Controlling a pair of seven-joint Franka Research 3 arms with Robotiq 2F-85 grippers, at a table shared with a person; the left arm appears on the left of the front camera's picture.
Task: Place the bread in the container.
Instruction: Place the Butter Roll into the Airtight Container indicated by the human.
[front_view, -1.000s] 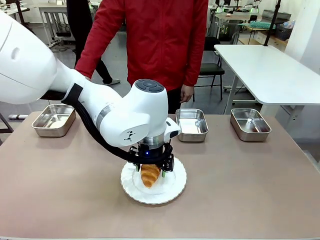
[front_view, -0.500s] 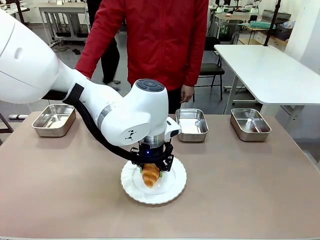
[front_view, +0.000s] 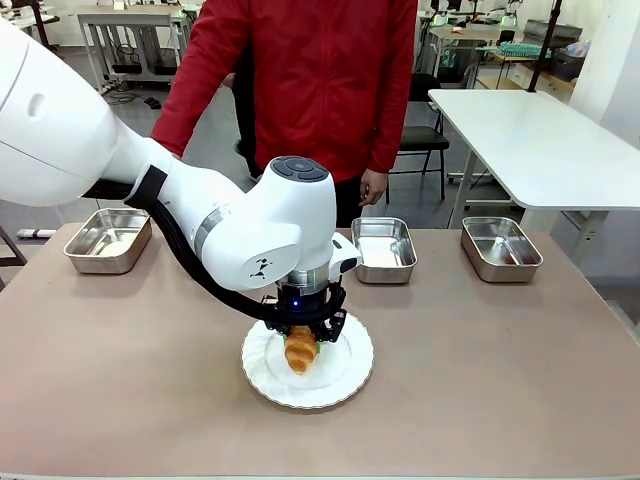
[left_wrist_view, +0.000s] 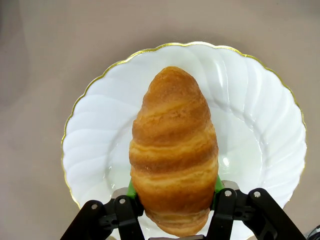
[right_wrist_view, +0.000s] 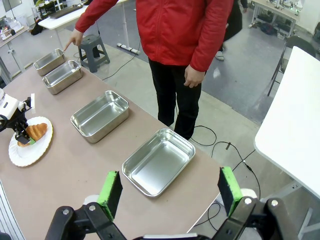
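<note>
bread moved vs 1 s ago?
Barely. The bread, clamped in the left hand, still lies flat on the white plate. The plate itself sits unchanged.

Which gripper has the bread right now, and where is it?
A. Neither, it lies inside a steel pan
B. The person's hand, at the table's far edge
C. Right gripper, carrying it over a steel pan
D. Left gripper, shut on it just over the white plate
D. The left gripper has its green pads against both sides of the bread, over the white plate; the right gripper hangs open off to the side.
</note>
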